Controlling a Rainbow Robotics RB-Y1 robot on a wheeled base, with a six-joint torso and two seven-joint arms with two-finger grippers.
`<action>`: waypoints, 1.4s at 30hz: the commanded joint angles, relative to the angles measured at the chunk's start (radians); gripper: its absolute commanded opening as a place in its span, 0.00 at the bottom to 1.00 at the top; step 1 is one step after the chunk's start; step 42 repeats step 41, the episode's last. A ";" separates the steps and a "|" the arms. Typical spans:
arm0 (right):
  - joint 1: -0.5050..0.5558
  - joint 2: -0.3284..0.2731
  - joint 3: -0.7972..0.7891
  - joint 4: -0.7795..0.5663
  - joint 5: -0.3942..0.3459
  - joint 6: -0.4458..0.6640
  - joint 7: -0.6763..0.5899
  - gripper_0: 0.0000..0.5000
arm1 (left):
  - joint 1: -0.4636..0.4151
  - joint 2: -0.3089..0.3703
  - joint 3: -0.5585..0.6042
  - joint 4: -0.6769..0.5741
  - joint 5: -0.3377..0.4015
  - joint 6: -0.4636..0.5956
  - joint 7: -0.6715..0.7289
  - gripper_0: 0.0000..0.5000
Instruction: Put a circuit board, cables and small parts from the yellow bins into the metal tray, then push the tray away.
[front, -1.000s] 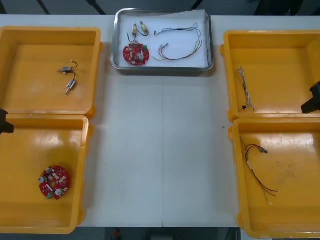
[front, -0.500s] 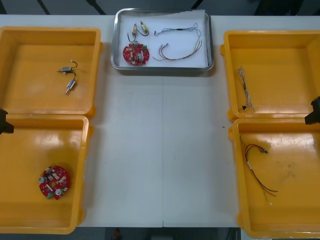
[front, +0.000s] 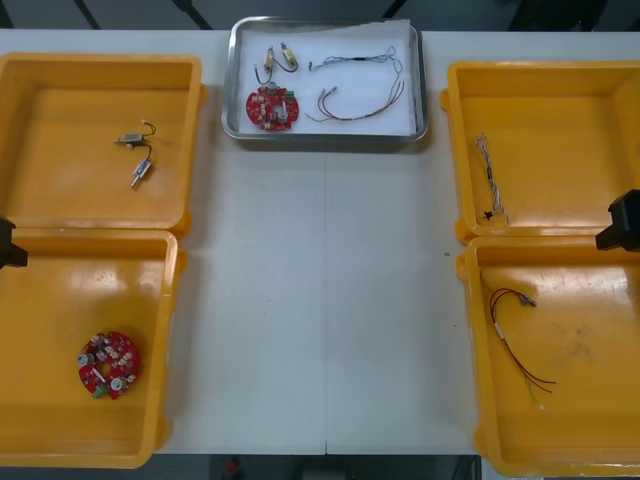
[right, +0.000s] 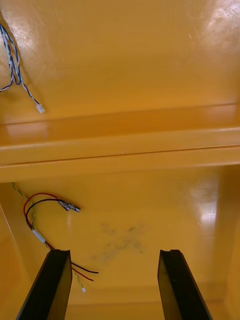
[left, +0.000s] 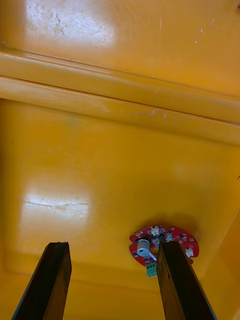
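Parking Arms, Tray Loaded

Right gripper (right: 114, 255), at 3 o'clock, has shifted slightly, fingers wide, empty. Left gripper (left: 112, 245) waits at 9 o'clock, wide. Tray (front: 424, 80) at 12 o'clock holds board (front: 272, 108), cables (front: 360, 100), small parts (front: 278, 58); task judged complete.

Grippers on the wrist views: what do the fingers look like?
The left gripper and right gripper, over yellow bins, each have two flat black fingers, slab-like with squared tips. No markings or cables show on them.

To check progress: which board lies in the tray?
The far board, inside the tray; the other board lies in the near left bin.
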 joint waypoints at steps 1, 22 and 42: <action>0.008 0.049 -0.029 -0.041 0.045 0.005 -0.021 1.00 | 0.014 0.046 0.017 -0.014 -0.008 -0.007 -0.095 1.00; 0.008 0.057 -0.029 -0.041 0.054 0.007 -0.017 1.00 | 0.014 0.046 0.017 -0.014 -0.008 -0.007 -0.095 1.00; 0.008 0.057 -0.029 -0.041 0.054 0.007 -0.017 1.00 | 0.014 0.046 0.017 -0.014 -0.008 -0.007 -0.095 1.00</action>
